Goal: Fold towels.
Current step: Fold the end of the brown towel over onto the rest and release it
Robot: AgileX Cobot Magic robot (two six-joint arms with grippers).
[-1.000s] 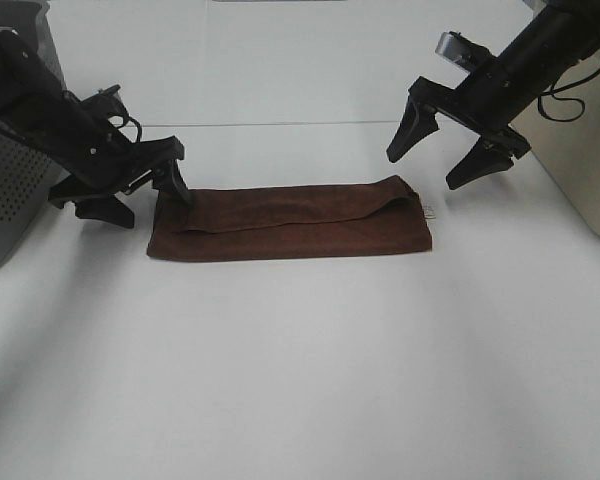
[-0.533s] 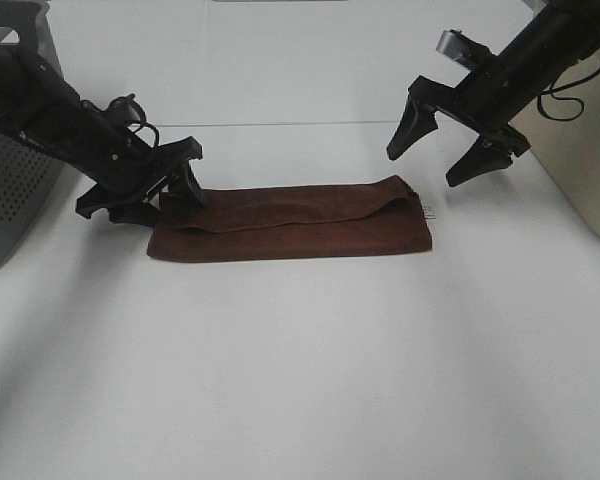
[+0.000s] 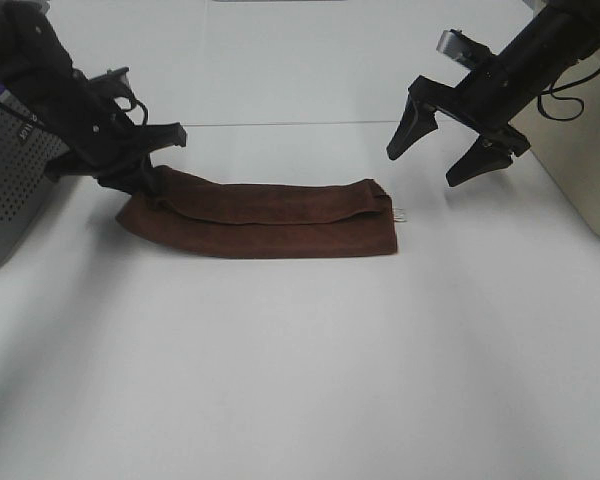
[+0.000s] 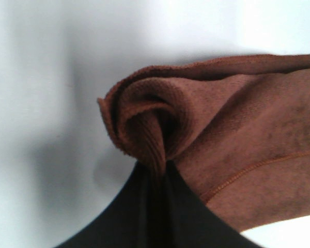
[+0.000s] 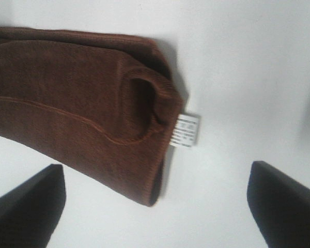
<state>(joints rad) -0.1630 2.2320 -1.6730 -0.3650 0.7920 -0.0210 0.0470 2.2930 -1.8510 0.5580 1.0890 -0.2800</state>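
The dark brown towel lies folded in a long strip on the white table, with its small white tag at the right end. My left gripper is shut on the towel's left end; in the left wrist view the fabric bunches between the black fingers. My right gripper is open and empty, above and to the right of the tag end. In the right wrist view the towel's end and tag lie between the spread fingertips.
A grey perforated box stands at the left edge behind the left arm. A beige box stands at the right edge behind the right arm. The white table stretches in front of the towel.
My left gripper has closed on the towel's left end and pulled it left; the whole towel slid leftward. The right gripper has stayed in place, open.
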